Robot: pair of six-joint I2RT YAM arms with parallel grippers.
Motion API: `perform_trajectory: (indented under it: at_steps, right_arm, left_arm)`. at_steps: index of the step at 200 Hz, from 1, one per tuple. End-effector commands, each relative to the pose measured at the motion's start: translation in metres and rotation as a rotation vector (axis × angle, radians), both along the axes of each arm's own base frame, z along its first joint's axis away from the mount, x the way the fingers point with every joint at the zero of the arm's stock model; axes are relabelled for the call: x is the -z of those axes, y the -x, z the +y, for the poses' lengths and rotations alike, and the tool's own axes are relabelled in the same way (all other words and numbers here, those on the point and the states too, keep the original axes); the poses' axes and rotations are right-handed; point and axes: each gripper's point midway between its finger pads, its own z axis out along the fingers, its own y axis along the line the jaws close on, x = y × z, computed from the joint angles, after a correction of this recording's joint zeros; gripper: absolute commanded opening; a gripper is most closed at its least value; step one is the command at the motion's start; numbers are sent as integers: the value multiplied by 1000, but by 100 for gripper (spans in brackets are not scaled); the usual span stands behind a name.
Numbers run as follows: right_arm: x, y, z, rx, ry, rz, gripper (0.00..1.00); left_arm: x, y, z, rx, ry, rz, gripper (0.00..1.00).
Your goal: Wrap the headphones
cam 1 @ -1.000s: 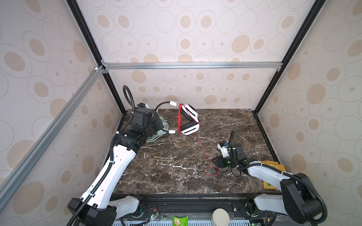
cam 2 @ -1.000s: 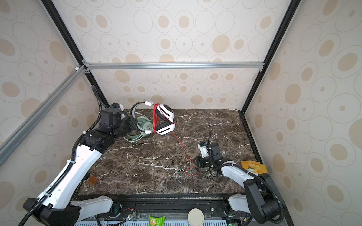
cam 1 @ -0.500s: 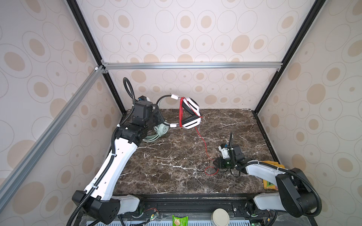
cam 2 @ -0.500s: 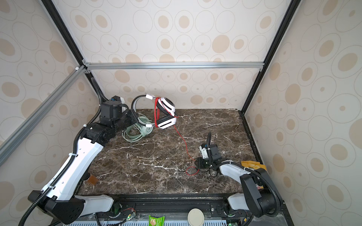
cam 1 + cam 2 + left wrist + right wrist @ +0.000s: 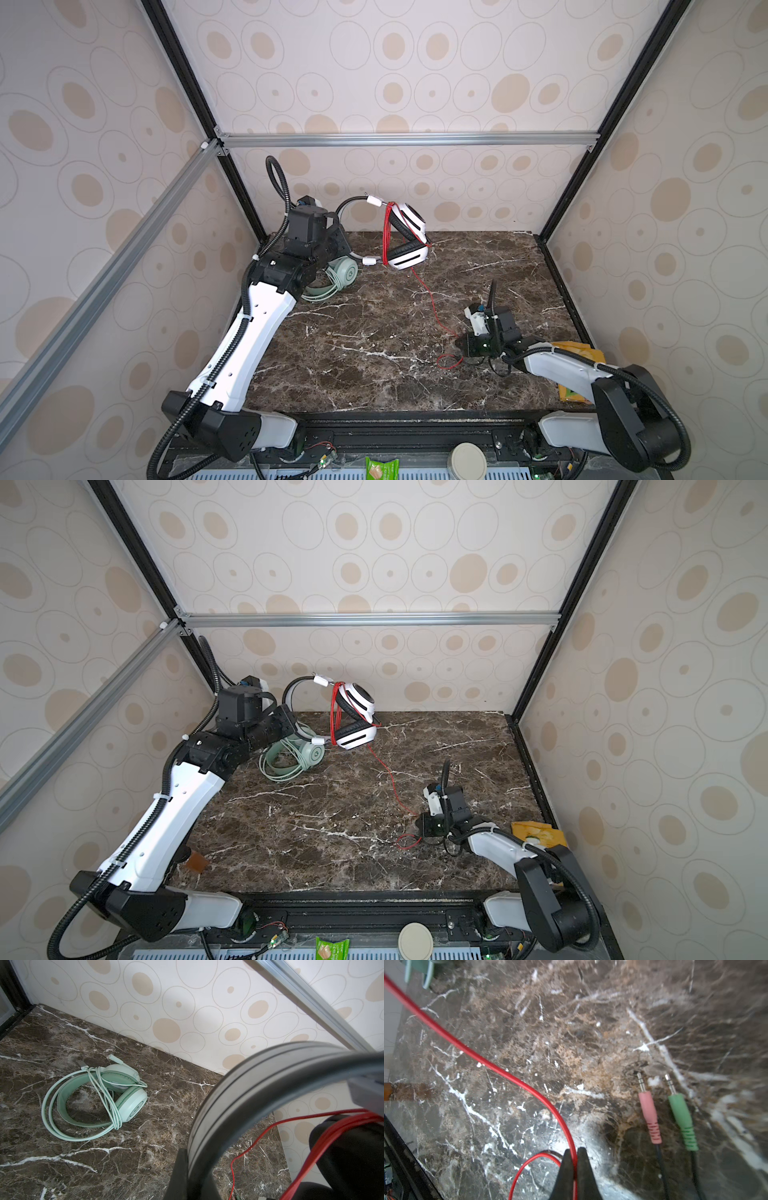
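The white headphones (image 5: pixel 409 245) (image 5: pixel 357 729) with black earpads hang in the air near the back wall, several turns of red cable round them. My left gripper (image 5: pixel 343 249) (image 5: pixel 195 1184) is shut on their grey headband (image 5: pixel 249 1088). The red cable (image 5: pixel 432 303) (image 5: pixel 488 1064) trails down to the table, where my right gripper (image 5: pixel 461 345) (image 5: pixel 574 1157) is shut on it next to a small loop. The cable's pink plug (image 5: pixel 649 1113) and green plug (image 5: pixel 681 1118) lie beside that gripper. The mint-green headphones (image 5: pixel 343 272) (image 5: pixel 93 1105) lie at the back left, their cable wound round them.
A yellow packet (image 5: pixel 577 365) lies at the table's right front edge behind my right arm. A small brown object (image 5: pixel 195 860) sits at the left front under my left arm. Patterned walls enclose three sides, with an aluminium bar (image 5: pixel 407 139) across the back.
My left gripper has lifted the white headphones up and back, off the table. My right gripper, open a second ago, has shut on the red cable.
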Motion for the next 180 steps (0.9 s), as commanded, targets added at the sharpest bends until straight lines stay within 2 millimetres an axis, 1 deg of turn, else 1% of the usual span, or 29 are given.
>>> perform_trajectory:
  at_steps: [1, 19, 32, 49, 59, 79, 84, 87, 96, 115, 132, 165, 180]
  right_arm:
    - [-21, -1, -5, -22, 49, -70, 0]
    - [-32, 2, -9, -41, 121, -107, 0]
    - [-40, 5, -12, -41, 166, -142, 0]
    - [-48, 11, -7, -61, 191, -200, 0]
    - [-52, 16, -3, -78, 213, -218, 0]
    - [-60, 25, 11, -143, 252, -239, 0]
    - [-62, 28, 15, -165, 260, -245, 0]
    - [-64, 30, 18, -177, 265, -249, 0]
    - [-69, 35, 24, -217, 290, -263, 0]
    - [-78, 46, 35, -296, 356, -298, 0]
    - [-86, 56, 43, -359, 373, -326, 0]
    - [-100, 76, 57, -460, 352, -371, 0]
    - [-103, 85, 64, -502, 324, -376, 0]
  left_arm:
    - [-55, -15, 0, -10, 59, -160, 0]
    - [-55, -29, 2, -39, 63, -178, 0]
    - [-50, -38, 7, -75, 48, -182, 0]
    - [-39, -45, 24, -162, 9, -175, 0]
    - [-30, -47, 37, -225, -8, -158, 0]
    - [-14, -42, 65, -328, -10, -155, 0]
    - [-13, -40, 72, -348, -5, -167, 0]
    - [-8, -40, 77, -362, -10, -162, 0]
    - [-4, -35, 90, -401, -10, -169, 0]
    - [-6, -27, 114, -469, -22, -185, 0]
    - [-8, -24, 128, -511, -33, -192, 0]
    - [-9, -14, 157, -609, -53, -199, 0]
    - [-8, -10, 167, -647, -38, -201, 0]
